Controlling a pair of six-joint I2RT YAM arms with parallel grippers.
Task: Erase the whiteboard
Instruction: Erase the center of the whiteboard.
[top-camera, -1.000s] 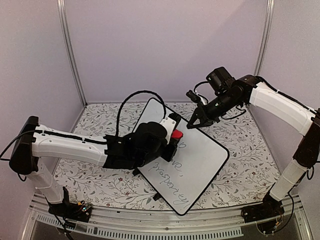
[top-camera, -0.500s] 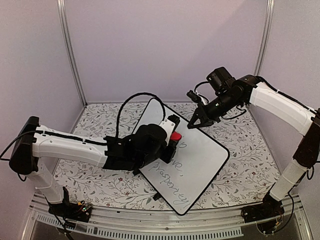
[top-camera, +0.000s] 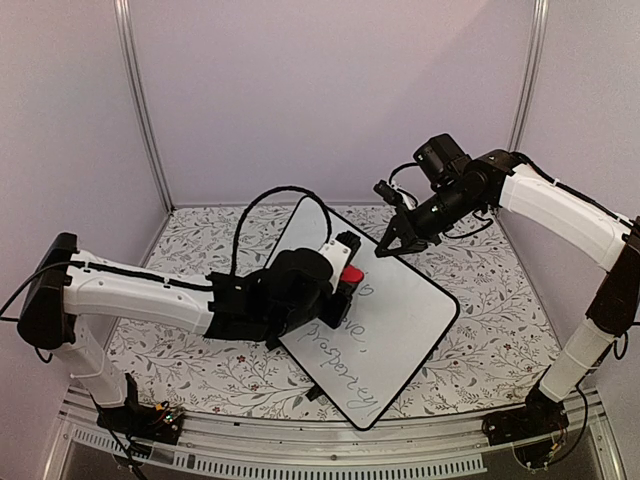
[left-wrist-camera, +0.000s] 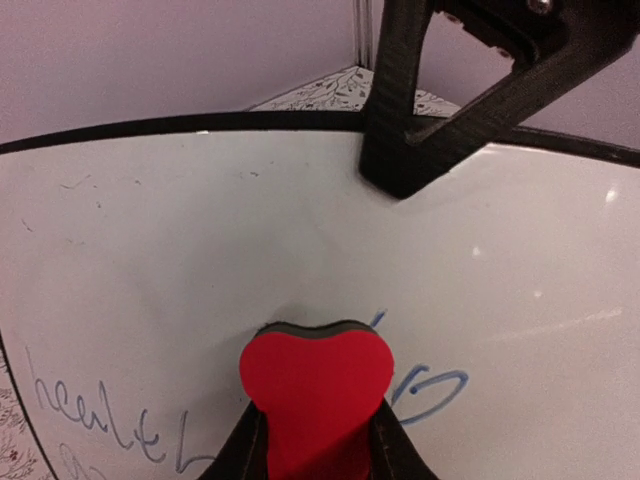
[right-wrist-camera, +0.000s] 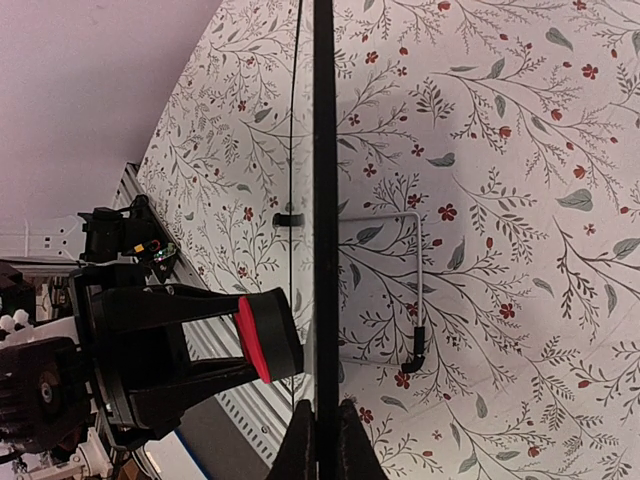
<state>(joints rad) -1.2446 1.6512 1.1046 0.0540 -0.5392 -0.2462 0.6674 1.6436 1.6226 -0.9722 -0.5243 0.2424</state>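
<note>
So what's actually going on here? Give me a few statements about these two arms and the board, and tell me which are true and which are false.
1. The left gripper is clamped on a red eraser. True.
2. The right gripper hangs free and touches nothing. False: it is shut on the black rim of the whiteboard.
3. The whiteboard is wiped clean. False: cursive handwriting shows on its near part.
4. A floral cloth covers the table. True.
</note>
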